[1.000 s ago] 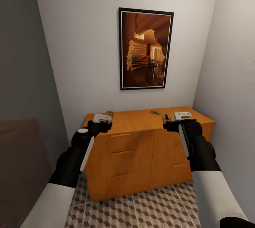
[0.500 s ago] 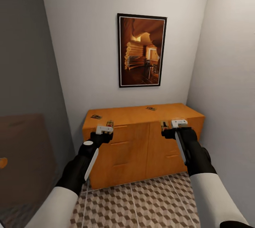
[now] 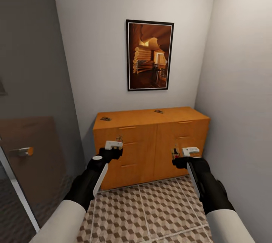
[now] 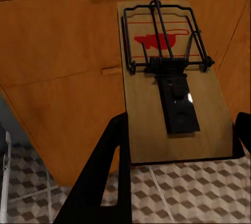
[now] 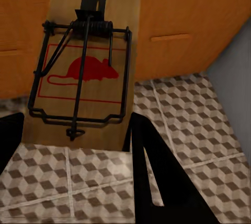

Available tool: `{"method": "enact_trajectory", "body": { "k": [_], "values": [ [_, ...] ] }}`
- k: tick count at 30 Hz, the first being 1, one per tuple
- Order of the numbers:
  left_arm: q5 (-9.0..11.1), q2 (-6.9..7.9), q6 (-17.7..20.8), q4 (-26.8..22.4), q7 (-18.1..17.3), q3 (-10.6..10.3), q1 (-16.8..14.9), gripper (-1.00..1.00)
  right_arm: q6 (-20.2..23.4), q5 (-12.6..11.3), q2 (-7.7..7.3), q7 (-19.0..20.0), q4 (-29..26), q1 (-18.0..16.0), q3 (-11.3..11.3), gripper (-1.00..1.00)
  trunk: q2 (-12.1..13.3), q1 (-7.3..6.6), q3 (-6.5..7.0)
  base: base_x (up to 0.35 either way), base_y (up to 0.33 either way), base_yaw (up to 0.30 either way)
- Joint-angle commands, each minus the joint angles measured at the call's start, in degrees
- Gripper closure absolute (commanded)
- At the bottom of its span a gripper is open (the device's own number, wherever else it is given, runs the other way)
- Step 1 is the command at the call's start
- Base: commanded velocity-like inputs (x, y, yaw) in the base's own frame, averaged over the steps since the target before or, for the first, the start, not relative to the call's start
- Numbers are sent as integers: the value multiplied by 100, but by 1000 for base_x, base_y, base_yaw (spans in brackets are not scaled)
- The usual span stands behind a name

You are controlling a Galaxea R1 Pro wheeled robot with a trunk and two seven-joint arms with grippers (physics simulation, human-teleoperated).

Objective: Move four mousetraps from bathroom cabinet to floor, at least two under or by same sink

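Observation:
The orange-brown cabinet (image 3: 143, 148) stands against the far wall. Two mousetraps lie on its top, one at the left (image 3: 105, 119) and one toward the right (image 3: 158, 111). My left gripper (image 3: 116, 149) is shut on a third mousetrap (image 3: 119, 138), held in front of the drawer fronts. The left wrist view has this trap (image 4: 172, 78) between the dark fingers (image 4: 119, 145). My right gripper (image 3: 177, 159) is shut on another mousetrap (image 3: 175, 151), whose red mouse mark (image 5: 89, 72) is seen close up over the bathroom floor (image 3: 151, 213). The sink is out of view.
A framed picture (image 3: 150, 55) hangs above the cabinet. Grey walls close in on the right (image 3: 241, 103) and left. A brown panel with an orange-tipped handle (image 3: 23, 151) stands at the left. Patterned tiles stretch between me and the cabinet.
The view has backed away from the cabinet. Both grippers have come off the cabinet top, each carrying a mousetrap, and now hang lower in front of the drawers.

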Motion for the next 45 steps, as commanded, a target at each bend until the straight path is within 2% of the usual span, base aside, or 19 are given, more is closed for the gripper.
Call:
{"method": "enact_trajectory", "body": {
  "k": [1, 4, 5, 11, 17, 26, 33, 45],
  "values": [
    [24, -70, -255, 314, 41, -14, 17, 100, -55, 25, 1, 34, -8, 178, -14, 100, -5, -4, -6, -334, 0, 0],
    [43, -104, -432, 628, 45, -15, 124, 100, -100, 24, -6, 34, -28, 312, -19, 100, -5, -4, -6, -334, 0, 0],
    [48, -103, -507, 883, 48, -11, 282, 100, -116, -1, -7, 21, -11, 460, -21, 100, -5, -4, -6, -335, 0, 0],
    [35, -106, -1171, 1400, 34, -5, 368, 100, -301, 28, -16, -34, 98, 636, -22, 100, -5, -4, -6, -334, 0, 0],
    [33, -100, -1218, 1407, 20, -8, 370, 100, -324, 33, 10, -29, 107, 641, -14, 100, -5, -4, -6, -305, 0, 0],
    [74, -129, -1177, 1426, 6, -7, 370, 100, -324, 47, 6, -17, 100, 642, -15, 100, -5, -4, -6, -131, -26, 0],
    [199, -159, -1190, 1428, 5, -7, 370, 100, -310, 36, 10, -3, 99, 642, -13, 100, -5, -4, -6, -308, -89, 0],
    [218, -160, -1212, 1427, 5, -5, 371, 100, -239, 28, 10, -10, 107, 642, -14, 100, -5, -4, -6, -333, -93, 0]
  ]
}}
